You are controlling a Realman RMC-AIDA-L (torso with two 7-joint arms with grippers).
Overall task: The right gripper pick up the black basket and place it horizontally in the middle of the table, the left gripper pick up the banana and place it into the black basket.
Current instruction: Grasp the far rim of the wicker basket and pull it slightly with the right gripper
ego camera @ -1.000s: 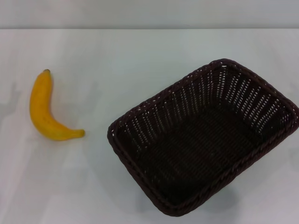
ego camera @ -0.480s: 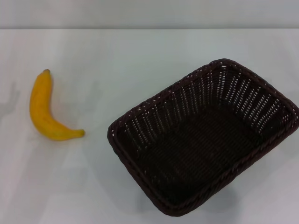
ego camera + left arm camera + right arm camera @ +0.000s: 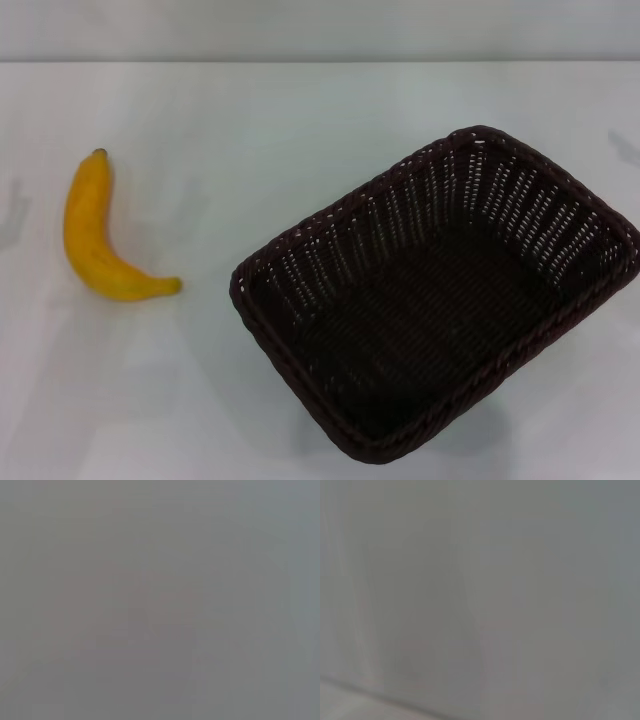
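Two items wait untouched: the black basket [image 3: 437,297] sits askew at four o'clock on the table [image 3: 300,120], the banana [image 3: 97,235] well apart at nine o'clock; neither gripper is visible, so finger state cannot be told.

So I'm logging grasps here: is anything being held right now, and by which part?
Nothing is held. The curved yellow banana and the dark woven wicker basket both lie untouched on the white table; neither gripper is in view.
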